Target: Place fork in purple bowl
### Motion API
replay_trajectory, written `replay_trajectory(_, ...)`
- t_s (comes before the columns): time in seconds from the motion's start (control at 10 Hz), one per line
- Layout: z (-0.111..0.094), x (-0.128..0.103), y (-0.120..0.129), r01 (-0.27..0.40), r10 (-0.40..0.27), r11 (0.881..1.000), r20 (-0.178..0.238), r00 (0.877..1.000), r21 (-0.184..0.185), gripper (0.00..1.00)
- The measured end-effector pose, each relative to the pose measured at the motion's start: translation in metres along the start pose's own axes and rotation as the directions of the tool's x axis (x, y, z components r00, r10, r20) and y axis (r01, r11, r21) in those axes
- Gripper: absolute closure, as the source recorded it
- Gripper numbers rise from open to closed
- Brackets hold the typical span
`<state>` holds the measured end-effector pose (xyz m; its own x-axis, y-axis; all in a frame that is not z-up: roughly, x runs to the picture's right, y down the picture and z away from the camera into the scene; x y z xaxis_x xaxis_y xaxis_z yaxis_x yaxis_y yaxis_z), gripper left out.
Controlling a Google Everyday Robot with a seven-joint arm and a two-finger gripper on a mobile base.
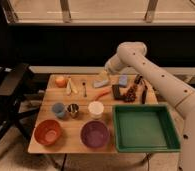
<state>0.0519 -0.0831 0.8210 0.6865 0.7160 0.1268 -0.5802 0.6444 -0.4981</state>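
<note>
— Where do we see the gripper?
— We see the gripper (105, 71) at the back of the table (50, 98), on the end of the pale arm (158, 82) that reaches in from the right. It sits above a yellow and blue block (102, 80); we cannot tell whether it touches it.
— Is it open or closed?
— We cannot tell, and we cannot tell whether it holds anything either.
— And the fork?
— We find the fork (84, 88) lying flat on the wood, left of the gripper and apart from it. It lies between a pale yellow wedge (71, 86) on its left and the carrot (102, 93) on its right. An orange (60, 81) sits further left, near the back corner.
— Where is the purple bowl?
— The purple bowl (95, 134) stands at the front edge, well apart from the fork. On its left we see the orange-red bowl (47, 132), and on its right the green tray (143, 129), just beside it.
— What lies between fork and bowl?
— We count 3 cups in a row: a blue cup (58, 109), a metal cup (72, 109) and a white cup (95, 108).
— Anything else?
— Behind the tray we make out a blue piece (123, 80), a black block (117, 91), some brown things (132, 92) and a black-handled tool (143, 93). A dark chair (11, 95) stands left of the table.
</note>
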Motion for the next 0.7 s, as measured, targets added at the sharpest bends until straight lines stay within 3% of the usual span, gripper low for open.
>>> replay_trajectory(0.7,0.093,0.002,-0.003,-0.082,0.081,0.996,-0.034,0.996,-0.024,0.35)
